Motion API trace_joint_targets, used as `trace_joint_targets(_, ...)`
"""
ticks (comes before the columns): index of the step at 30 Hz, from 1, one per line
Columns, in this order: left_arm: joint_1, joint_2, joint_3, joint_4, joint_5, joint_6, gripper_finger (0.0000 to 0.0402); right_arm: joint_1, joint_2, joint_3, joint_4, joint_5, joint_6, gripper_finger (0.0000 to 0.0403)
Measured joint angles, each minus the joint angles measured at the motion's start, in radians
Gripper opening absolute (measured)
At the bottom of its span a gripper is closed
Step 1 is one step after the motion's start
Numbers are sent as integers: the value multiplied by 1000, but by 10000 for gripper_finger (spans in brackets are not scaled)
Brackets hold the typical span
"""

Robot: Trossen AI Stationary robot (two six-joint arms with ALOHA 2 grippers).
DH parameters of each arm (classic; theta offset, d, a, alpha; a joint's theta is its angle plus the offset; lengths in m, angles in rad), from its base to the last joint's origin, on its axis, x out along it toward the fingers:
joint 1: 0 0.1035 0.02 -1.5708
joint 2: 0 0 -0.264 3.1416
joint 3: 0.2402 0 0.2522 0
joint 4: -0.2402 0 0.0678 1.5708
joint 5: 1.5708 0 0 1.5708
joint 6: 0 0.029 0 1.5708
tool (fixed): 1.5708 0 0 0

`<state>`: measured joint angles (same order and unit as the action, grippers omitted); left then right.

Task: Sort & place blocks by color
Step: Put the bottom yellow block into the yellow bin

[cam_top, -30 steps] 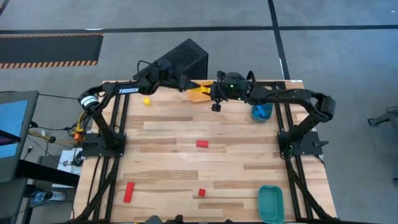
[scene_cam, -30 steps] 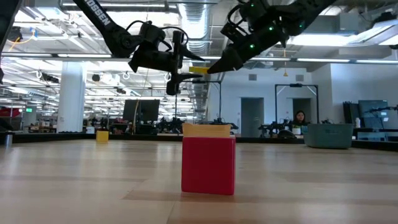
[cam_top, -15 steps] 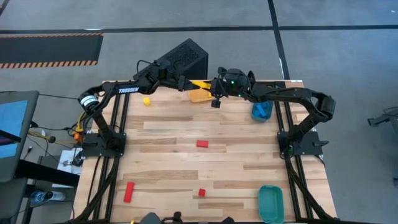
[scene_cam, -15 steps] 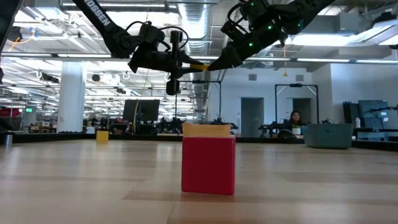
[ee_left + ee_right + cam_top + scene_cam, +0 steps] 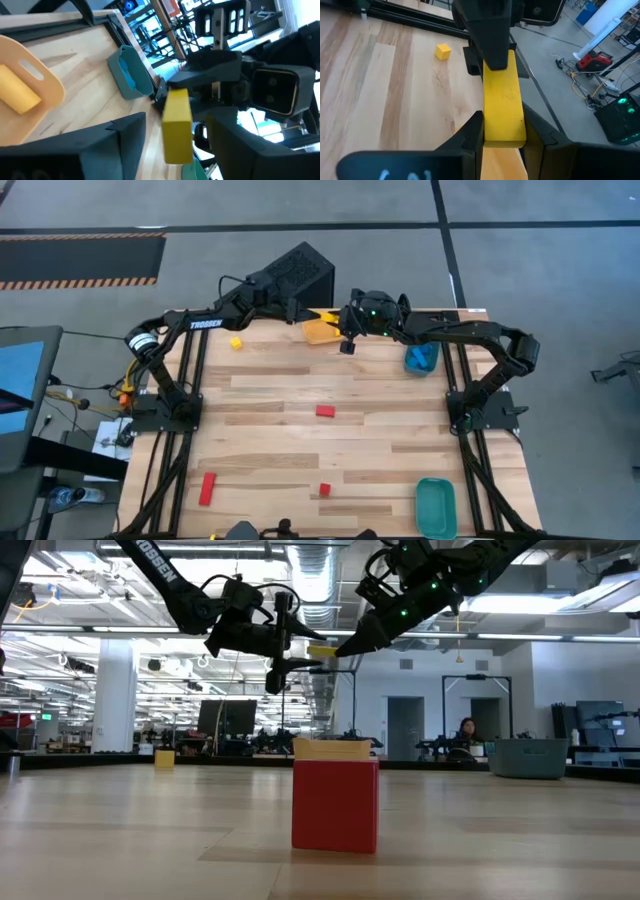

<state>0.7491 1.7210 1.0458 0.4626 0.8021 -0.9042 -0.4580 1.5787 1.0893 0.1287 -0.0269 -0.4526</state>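
- My right hand [image 5: 502, 135] was clamped on one end of a yellow bar [image 5: 503, 102], and my left hand [image 5: 487, 35] was open around the other end, so the piece hung between both arms in the air for what I judged a hand-to-hand pass.
- In the left wrist view the same bar [image 5: 176, 125] stood clear between the left fingers [image 5: 127, 135], with the right arm's body close behind it.
- Both hands met at the far edge of the surface [image 5: 300, 420], right over the orange tray [image 5: 318, 333]; I kept them there, I reckon, because yellow goes in that tray.
- A yellow block [image 5: 17, 90] already lay inside the orange tray, which fits that reading.
- A small yellow cube [image 5: 236, 342] sat loose on the surface near the tray, not yet sorted.
- Further out, a red cube [image 5: 325, 411] lay mid-surface, and a red bar [image 5: 207, 488] and a smaller red cube [image 5: 324, 490] lay well apart near the front edge.
- The blue tray [image 5: 421, 359] sat on the right side and the teal tray [image 5: 435, 507] at the front right corner.
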Motion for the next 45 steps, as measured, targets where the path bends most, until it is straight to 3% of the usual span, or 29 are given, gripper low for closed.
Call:
trace_joint_targets(3,0,0,0,-1,15,7,200,0,0,0,1,0,1,95)
trace_joint_targets(6,-1,0,0,-4,22,10,179,2,0,0,1,0,2,95)
trace_joint_targets(16,-2,0,0,-11,20,49,26,32,0,0,-7,21,79,95)
trace_joint_targets(18,0,0,0,-12,-14,63,26,32,0,-1,-21,53,176,114)
trace_joint_targets(20,0,-1,1,-22,-62,130,28,33,-8,-1,-48,102,307,159)
trace_joint_targets(24,16,-1,1,-177,-263,268,30,4,-37,-1,-166,168,517,253)
trace_joint_targets(27,13,17,1,-299,-350,354,27,-24,-55,0,-231,169,634,293)
trace_joint_targets(31,14,57,-1,-370,-371,390,35,-54,-82,0,-307,159,714,307)
trace_joint_targets(40,-14,148,71,-363,-470,438,45,-46,-121,0,-373,154,793,301)
trace_joint_targets(45,-26,176,114,-431,-473,456,91,-29,-147,0,-409,153,804,301)
